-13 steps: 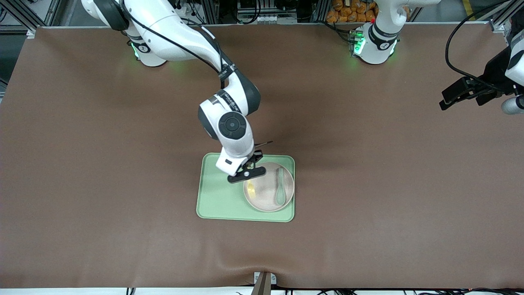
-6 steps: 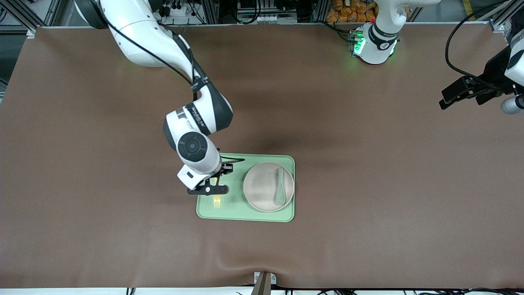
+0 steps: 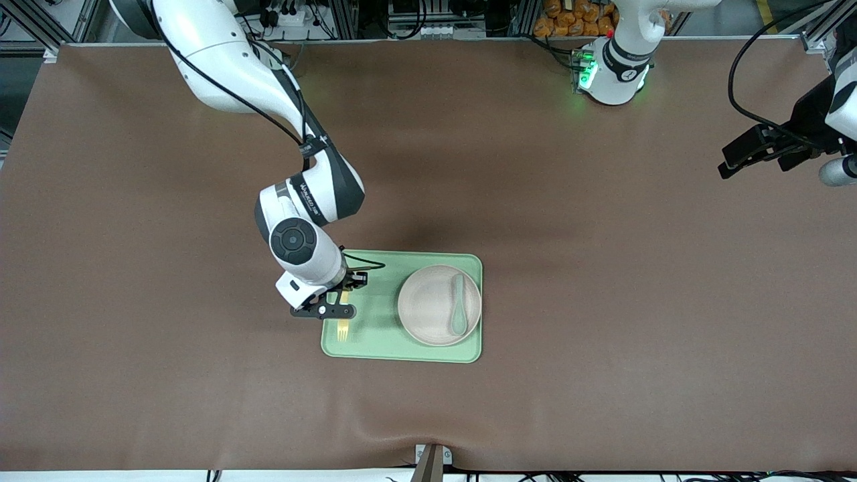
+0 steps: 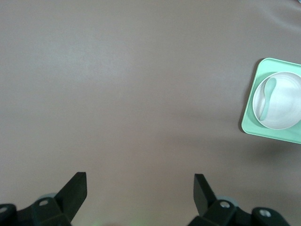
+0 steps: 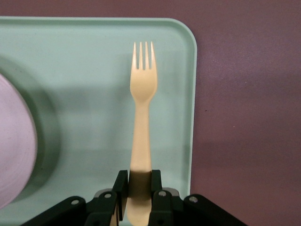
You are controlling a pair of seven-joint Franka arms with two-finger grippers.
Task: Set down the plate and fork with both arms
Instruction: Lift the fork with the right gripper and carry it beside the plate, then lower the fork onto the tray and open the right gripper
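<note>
Even, diffuse overhead light, moderately bright; soft blurred shadow on the brown table cover (image 3: 602, 281) just above the tray (image 3: 375, 341) in the front view, and a faint green glow on the cover around the left arm's base (image 3: 612, 70). Right wrist view sharp on the fork (image 5: 142, 108), with a soft shadow ringing the plate (image 5: 14, 141). Left wrist view flatter, washed and slightly hazy, no glare.

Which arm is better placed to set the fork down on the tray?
Right. The right gripper is shut on the fork over the tray, beside the plate. The left gripper waits, open, over bare table.
</note>
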